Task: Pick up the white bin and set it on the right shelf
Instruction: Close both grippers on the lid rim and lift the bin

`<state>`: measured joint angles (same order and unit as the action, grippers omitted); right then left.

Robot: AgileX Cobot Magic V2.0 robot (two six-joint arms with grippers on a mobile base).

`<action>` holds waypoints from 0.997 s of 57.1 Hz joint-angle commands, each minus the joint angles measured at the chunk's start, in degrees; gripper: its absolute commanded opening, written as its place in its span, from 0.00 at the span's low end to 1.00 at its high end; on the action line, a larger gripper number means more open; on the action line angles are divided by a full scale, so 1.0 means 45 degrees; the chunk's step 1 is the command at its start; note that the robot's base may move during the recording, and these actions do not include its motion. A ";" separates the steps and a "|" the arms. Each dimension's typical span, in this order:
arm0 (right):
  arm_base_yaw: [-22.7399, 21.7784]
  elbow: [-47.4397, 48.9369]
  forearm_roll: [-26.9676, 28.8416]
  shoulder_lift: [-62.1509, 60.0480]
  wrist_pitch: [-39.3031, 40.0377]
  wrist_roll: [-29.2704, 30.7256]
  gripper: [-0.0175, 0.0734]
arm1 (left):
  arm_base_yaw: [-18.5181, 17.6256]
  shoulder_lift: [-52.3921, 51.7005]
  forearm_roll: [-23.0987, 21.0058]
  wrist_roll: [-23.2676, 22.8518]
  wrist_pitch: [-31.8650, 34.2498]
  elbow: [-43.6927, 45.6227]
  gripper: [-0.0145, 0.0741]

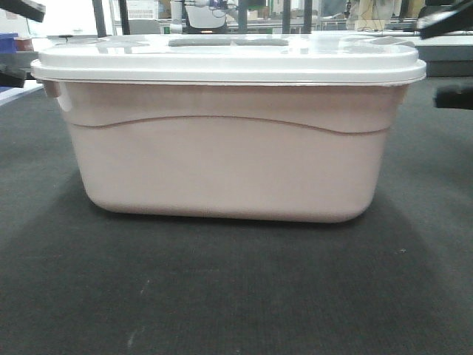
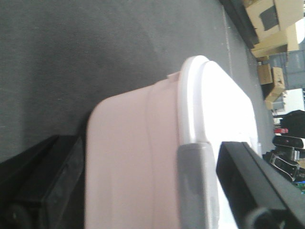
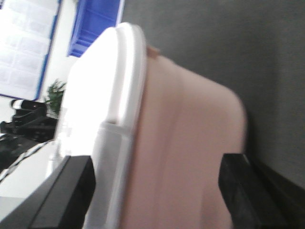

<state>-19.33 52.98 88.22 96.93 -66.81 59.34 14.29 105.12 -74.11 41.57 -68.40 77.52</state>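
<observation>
Large pale pinkish-white plastic bin [image 1: 229,170], rounded corners, wavy ridge along its side, sits upright on the dark grey matted surface [image 1: 222,303]. It fills the centre of the front view. Glossy white lid [image 1: 222,65] is on, w/ grey recessed handle [image 1: 228,42] at top centre.

My left pincer [image 2: 150,148]: spread wide. Black fingers [image 2: 57,176] sit at lower left and lower right of the left wrist view, w/ the bin's end between them. One is by the base, the other by the lid, next to a grey latch [image 2: 195,181]. Contact w/ bin: can't tell.

My right pincer [image 3: 152,162]: also spread wide, fingers [image 3: 62,191] at lower left and lower right of the blurred right wrist view, w/ the bin's other end between. Contact: can't tell.

Bkgd: blue plastic bin [image 3: 95,24] at upper left of the right wrist view; brown cardboard boxes [image 2: 271,24] at upper right of the left wrist view.
</observation>
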 commanded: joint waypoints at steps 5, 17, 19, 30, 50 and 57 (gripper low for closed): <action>0.0995 0.0211 0.2197 -0.0515 -0.2089 0.0539 0.89 | -0.0575 -0.0592 -0.1185 -0.0212 -0.1870 0.0314 0.70; 0.1291 0.0222 0.2759 -0.0515 -0.2078 0.0615 0.89 | -0.1262 -0.0592 -0.1252 -0.0474 -0.1870 0.0314 0.70; 0.1291 0.0222 0.2760 -0.0515 -0.2056 0.0615 0.89 | -0.1383 -0.0592 -0.1252 -0.0510 -0.1870 0.0314 0.70; 0.1564 0.0222 0.2760 -0.0515 -0.1850 0.0615 0.89 | -0.1812 -0.0509 -0.1285 -0.0510 -0.1870 0.0314 0.70; 0.1918 0.0222 0.2775 -0.0515 -0.1599 0.0615 0.73 | -0.2406 -0.0510 -0.1633 -0.0834 -0.1870 0.0314 0.70; 0.1918 0.0222 0.2775 -0.0515 -0.1599 0.0615 0.55 | -0.2591 -0.0510 -0.1633 -0.0834 -0.1870 0.0314 0.67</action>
<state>-10.73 52.87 96.42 97.02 -65.14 61.27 3.51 105.38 -76.44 38.13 -67.84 77.52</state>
